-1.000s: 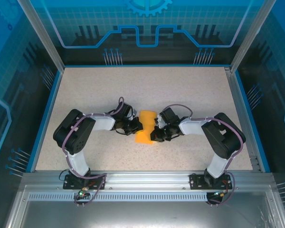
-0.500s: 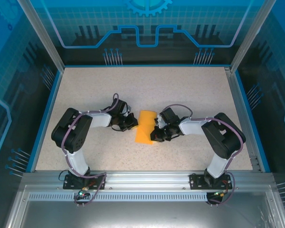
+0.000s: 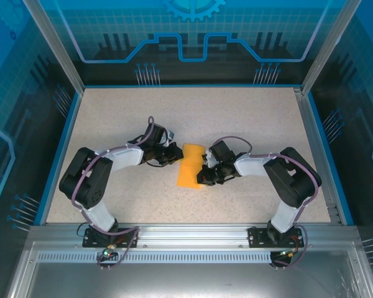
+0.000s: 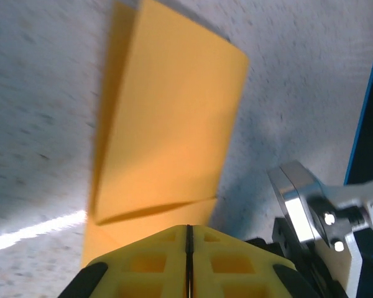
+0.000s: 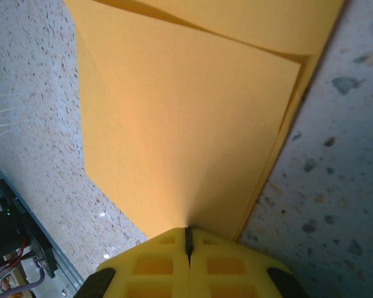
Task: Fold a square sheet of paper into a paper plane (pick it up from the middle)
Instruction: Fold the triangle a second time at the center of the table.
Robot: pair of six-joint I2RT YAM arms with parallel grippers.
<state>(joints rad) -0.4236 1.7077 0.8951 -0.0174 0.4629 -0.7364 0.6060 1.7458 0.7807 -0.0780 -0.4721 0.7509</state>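
The square sheet of paper (image 3: 190, 164) was located at the centre of the counter (image 3: 236, 118) in the top external view, folded into a narrow rectangle with its long axis running from upper right to lower left. Two overlapping layers with a raised flap were observed in the left wrist view (image 4: 168, 124).

The right end effector (image 3: 202, 176) was positioned at the lower right edge of the sheet. In the right wrist view its yellow pads were seen closed (image 5: 188, 231), and the orange layers (image 5: 186, 112) were seen converging into the seam between them, so that the sheet was gripped at that edge.

The left end effector (image 3: 174, 155) was positioned at the upper left edge of the sheet. Its pads were seen slightly apart (image 4: 188, 228). The near edge of the sheet was hidden behind the pads, so contact could not be confirmed; it was possibly only adjacent.
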